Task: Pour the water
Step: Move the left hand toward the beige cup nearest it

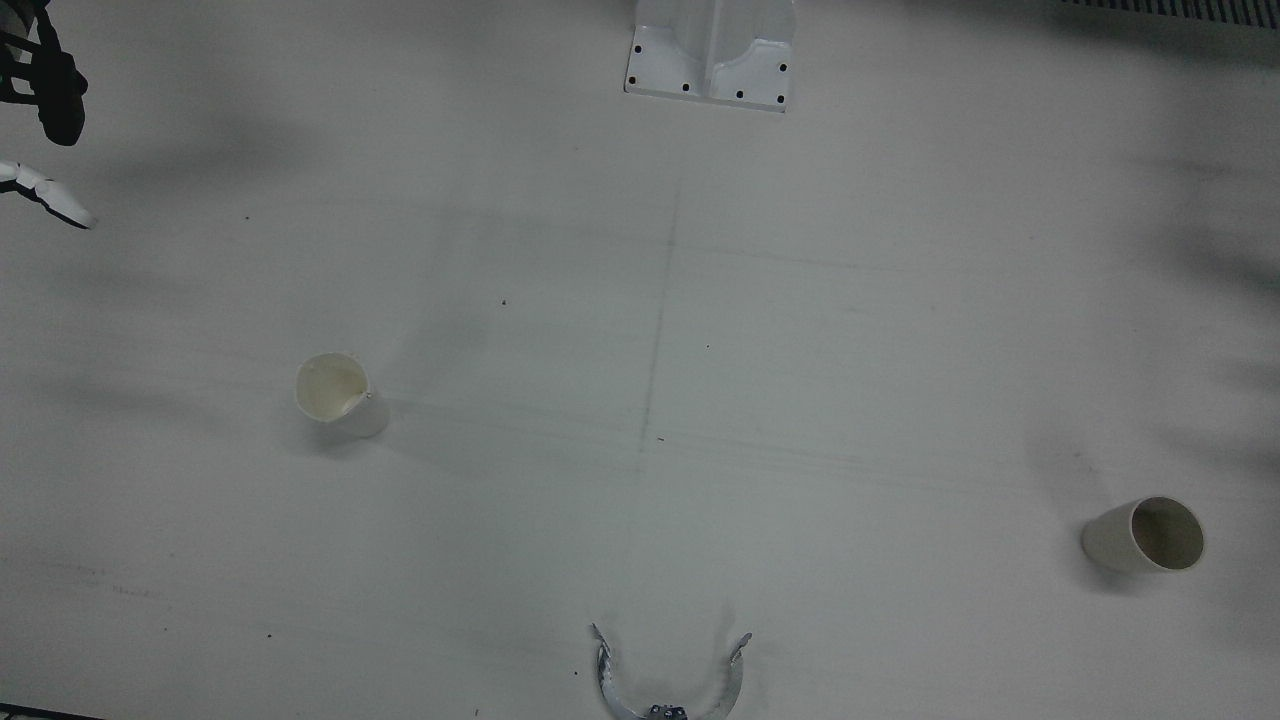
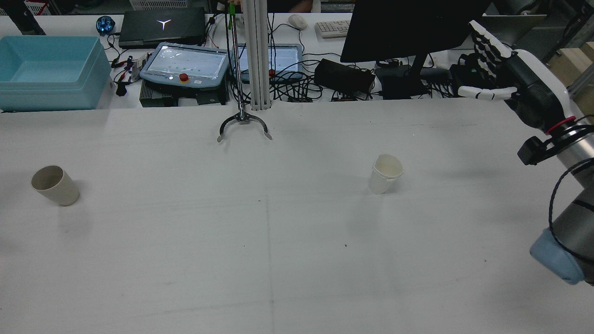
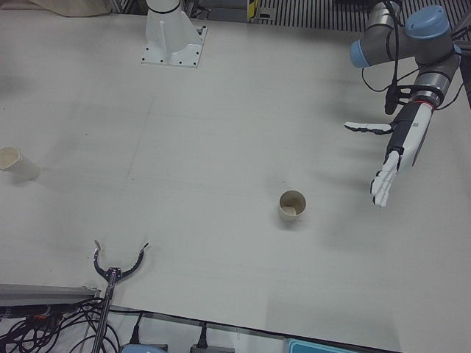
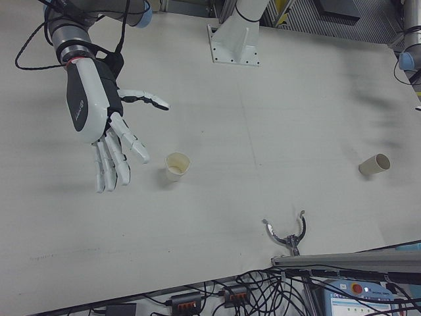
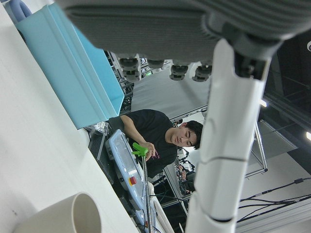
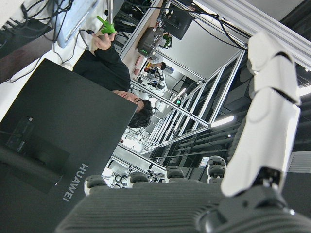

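Two cups stand upright and far apart on the white table. A white paper cup (image 2: 385, 174) with a dented rim sits on my right half, also seen as the white cup (image 4: 176, 166). A beige cup (image 2: 54, 185) stands on my left half, and the same beige cup (image 3: 292, 207) shows in the left-front view. My right hand (image 4: 99, 125) hovers open, fingers spread, beside and above the white cup without touching it. My left hand (image 3: 396, 158) hangs open, well to the outer side of the beige cup. Neither hand holds anything. Whether either cup holds water is not visible.
A metal grabber claw (image 2: 244, 126) rests on the table's far edge, held by a person (image 5: 155, 136) behind the desk. A blue bin (image 2: 48, 69), a monitor (image 2: 408, 28) and cables lie beyond the table. The arm pedestal (image 1: 712, 55) stands at the robot side.
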Controlling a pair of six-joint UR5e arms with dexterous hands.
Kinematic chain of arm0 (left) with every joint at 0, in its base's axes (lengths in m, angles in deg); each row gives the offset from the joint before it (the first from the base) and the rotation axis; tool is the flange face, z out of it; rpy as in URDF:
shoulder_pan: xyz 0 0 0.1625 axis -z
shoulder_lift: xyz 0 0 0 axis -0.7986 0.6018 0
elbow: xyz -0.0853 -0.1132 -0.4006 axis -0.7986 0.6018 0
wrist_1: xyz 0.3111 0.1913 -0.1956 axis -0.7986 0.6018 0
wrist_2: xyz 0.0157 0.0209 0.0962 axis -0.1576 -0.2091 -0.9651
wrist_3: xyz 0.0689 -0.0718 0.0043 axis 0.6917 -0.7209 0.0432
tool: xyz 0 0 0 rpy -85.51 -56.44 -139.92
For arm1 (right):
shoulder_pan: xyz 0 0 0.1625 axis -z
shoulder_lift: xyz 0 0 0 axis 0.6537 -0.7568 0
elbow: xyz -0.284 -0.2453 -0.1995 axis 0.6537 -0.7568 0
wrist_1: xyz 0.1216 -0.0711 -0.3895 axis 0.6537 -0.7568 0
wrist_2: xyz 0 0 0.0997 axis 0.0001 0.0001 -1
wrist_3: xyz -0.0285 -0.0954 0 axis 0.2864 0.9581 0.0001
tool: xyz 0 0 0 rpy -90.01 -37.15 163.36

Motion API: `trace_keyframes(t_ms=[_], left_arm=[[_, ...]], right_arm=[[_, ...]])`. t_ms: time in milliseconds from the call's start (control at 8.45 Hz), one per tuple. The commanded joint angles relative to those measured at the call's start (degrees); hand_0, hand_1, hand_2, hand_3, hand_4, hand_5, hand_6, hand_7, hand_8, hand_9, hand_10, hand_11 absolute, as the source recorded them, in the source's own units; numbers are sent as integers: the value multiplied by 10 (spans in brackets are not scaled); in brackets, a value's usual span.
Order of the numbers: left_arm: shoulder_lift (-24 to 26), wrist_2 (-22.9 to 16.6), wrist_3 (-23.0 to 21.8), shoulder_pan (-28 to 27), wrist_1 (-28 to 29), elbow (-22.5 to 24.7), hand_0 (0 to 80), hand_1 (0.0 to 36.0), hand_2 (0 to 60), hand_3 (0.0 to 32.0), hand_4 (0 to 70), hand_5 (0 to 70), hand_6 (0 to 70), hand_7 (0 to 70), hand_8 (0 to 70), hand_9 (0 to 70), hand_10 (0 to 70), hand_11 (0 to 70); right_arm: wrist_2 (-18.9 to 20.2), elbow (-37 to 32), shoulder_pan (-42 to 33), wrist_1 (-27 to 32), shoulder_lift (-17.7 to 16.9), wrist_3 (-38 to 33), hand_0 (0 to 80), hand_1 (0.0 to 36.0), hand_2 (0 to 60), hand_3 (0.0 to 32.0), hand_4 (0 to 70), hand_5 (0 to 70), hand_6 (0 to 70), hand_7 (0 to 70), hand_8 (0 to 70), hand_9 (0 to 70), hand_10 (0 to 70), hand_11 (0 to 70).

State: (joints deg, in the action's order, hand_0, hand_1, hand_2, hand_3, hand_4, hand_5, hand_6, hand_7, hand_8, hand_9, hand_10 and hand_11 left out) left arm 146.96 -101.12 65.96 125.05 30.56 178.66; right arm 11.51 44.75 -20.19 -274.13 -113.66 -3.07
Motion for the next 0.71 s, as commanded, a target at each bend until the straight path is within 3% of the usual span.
trace_keyframes(t_ms=[0, 118, 237, 473, 592], left_arm=[[36, 28, 1, -41, 41, -89, 744, 173, 0, 0, 119, 0, 39, 19, 0, 0, 37, 82], [47, 52, 2, -72, 48, -103, 732, 173, 0, 0, 114, 0, 40, 20, 0, 0, 40, 86], [61, 90, 2, -112, 53, -116, 698, 175, 0, 0, 127, 0, 43, 26, 0, 0, 46, 95], [89, 111, -2, -140, 63, -150, 642, 160, 0, 0, 128, 0, 39, 21, 0, 0, 40, 85], [99, 116, 0, -140, 83, -179, 706, 177, 0, 0, 126, 0, 38, 21, 0, 0, 39, 86]], right_arm=[[-2, -28, 12, 16, -24, 29, 491, 202, 162, 152, 0, 49, 0, 0, 0, 0, 0, 0], [-2, -29, 14, 16, -22, 27, 478, 183, 152, 116, 0, 49, 3, 0, 0, 0, 0, 0], [-2, -29, 14, 17, -21, 26, 474, 173, 144, 110, 0, 48, 9, 0, 0, 0, 0, 0], [-1, -28, 13, 16, -21, 20, 471, 164, 139, 128, 0, 51, 38, 0, 0, 0, 0, 0], [-1, -27, 12, 16, -21, 20, 471, 163, 140, 126, 0, 51, 45, 0, 0, 0, 0, 0]])
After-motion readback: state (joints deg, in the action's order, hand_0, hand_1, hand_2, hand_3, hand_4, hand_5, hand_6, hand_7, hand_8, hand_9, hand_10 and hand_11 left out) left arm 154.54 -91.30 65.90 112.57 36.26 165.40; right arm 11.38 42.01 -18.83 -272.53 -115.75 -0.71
